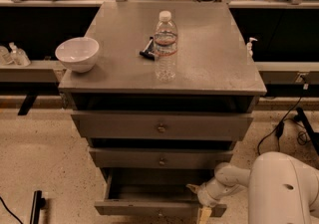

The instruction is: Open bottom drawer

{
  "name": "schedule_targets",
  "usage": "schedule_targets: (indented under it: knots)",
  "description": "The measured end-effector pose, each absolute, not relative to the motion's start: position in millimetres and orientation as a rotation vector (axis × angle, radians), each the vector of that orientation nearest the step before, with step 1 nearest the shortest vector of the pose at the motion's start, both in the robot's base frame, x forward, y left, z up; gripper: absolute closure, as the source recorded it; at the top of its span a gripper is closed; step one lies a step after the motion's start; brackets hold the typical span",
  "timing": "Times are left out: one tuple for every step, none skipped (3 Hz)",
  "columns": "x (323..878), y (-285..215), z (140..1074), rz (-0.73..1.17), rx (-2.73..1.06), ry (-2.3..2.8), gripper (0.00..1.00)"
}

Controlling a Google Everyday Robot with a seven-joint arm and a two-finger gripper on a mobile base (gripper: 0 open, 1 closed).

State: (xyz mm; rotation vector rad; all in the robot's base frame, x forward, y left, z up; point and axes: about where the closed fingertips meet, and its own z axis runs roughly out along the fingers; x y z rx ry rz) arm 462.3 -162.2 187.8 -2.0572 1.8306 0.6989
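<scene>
The bottom drawer (pixel 149 208) of the grey cabinet stands pulled out toward me, its dark inside showing and its flat grey front near the lower edge of the view. Its knob barely shows at the bottom edge. My gripper (pixel 199 200) is at the drawer's right front corner, with one cream finger pointing into the drawer and another hanging down over the front. The white arm (pixel 279 188) comes in from the lower right.
Two wider grey drawers, the top drawer (pixel 162 126) and the middle drawer (pixel 162 158), are above, each with a centre knob. On the cabinet top stand a white bowl (pixel 77 54), a water bottle (pixel 165 44) and a small dark object (pixel 147 51). Cables (pixel 289 128) lie on the floor at right.
</scene>
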Motion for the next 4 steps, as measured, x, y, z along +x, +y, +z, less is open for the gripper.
schedule_targets:
  knots:
    - [462.3, -162.2, 187.8, 0.699, -2.057, 1.831, 0.00]
    - [457.0, -161.5, 194.6, 0.679, -2.061, 1.864, 0.00]
    - [453.2, -164.0, 214.9, 0.598, -2.045, 1.931, 0.00]
    - [463.9, -170.9, 233.6, 0.509, -2.016, 1.967, 0.18]
